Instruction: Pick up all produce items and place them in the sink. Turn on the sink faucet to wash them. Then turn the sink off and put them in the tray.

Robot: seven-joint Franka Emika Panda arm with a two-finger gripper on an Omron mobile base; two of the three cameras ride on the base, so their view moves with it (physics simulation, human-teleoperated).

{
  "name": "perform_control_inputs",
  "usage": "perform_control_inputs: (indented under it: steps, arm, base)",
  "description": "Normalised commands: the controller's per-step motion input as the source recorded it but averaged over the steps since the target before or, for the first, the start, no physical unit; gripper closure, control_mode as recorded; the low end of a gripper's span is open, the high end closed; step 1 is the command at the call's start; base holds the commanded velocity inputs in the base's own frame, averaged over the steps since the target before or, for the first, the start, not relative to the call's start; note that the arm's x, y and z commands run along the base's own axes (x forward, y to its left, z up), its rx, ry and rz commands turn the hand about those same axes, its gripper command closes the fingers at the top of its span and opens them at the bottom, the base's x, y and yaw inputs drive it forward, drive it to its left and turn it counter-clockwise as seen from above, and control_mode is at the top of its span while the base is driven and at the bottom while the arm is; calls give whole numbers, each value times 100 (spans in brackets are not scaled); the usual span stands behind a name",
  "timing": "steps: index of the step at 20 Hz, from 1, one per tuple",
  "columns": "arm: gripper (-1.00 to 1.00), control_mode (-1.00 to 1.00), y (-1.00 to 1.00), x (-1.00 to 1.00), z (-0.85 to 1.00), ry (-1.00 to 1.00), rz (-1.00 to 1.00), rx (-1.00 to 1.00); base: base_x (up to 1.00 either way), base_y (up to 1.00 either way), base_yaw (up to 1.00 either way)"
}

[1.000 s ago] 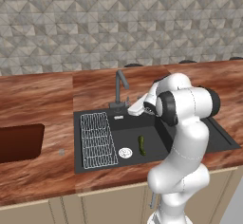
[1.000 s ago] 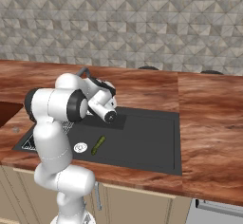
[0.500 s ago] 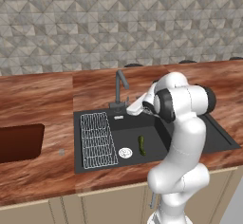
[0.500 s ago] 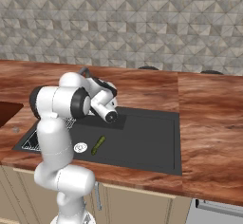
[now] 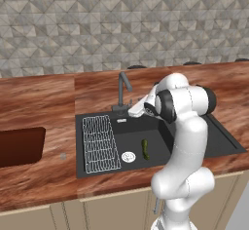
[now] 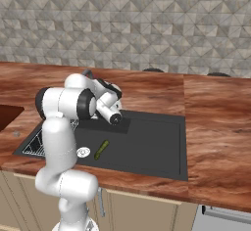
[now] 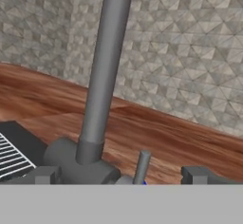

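A small dark-green cucumber-like produce item [image 5: 145, 148] lies on the floor of the black sink [image 5: 214, 135], just right of the round drain [image 5: 128, 157]; it shows too in the right base view [image 6: 102, 149]. The dark grey sink faucet [image 5: 122, 90] stands at the sink's back edge. My gripper [image 5: 133, 111] hovers low beside the faucet's base, open and holding nothing. In the hand view the faucet stem [image 7: 105, 71] rises close ahead, and its small lever [image 7: 141, 165] stands between my spread fingertips [image 7: 196, 174]. The reddish-brown tray [image 5: 19, 146] lies in the counter at far left.
A white wire rack [image 5: 99, 143] lies in the sink's left part. Wood countertop [image 5: 44, 102] surrounds the basin, with a tiled wall [image 5: 121, 24] behind. A tiny grey speck [image 5: 62, 156] sits on the counter between tray and sink. My white arm [image 5: 187, 141] stands over the sink's right side.
The hand has edged slightly left, nearer the faucet's base. The jaws stayed open and the produce item has not moved.
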Motion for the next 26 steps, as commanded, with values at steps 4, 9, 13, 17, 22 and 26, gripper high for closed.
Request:
perform_control_inputs:
  steps: [4,9,13,17,22,26]
  arm:
    - [-100,-100,4,21,-12,0,0,0]
    - [-100,-100,3,21,-12,0,0,0]
    - [-100,-100,2,23,-13,0,0,0]
    - [-100,-100,3,22,-14,0,0,0]
    - [-100,-100,1,22,-13,0,0,0]
    - [-100,-100,3,23,-9,0,0,0]
  base:
    - [0,0,0]
    - [0,0,0]
    - [0,0,0]
    - [0,0,0]
    - [0,0,0]
    - [0,0,0]
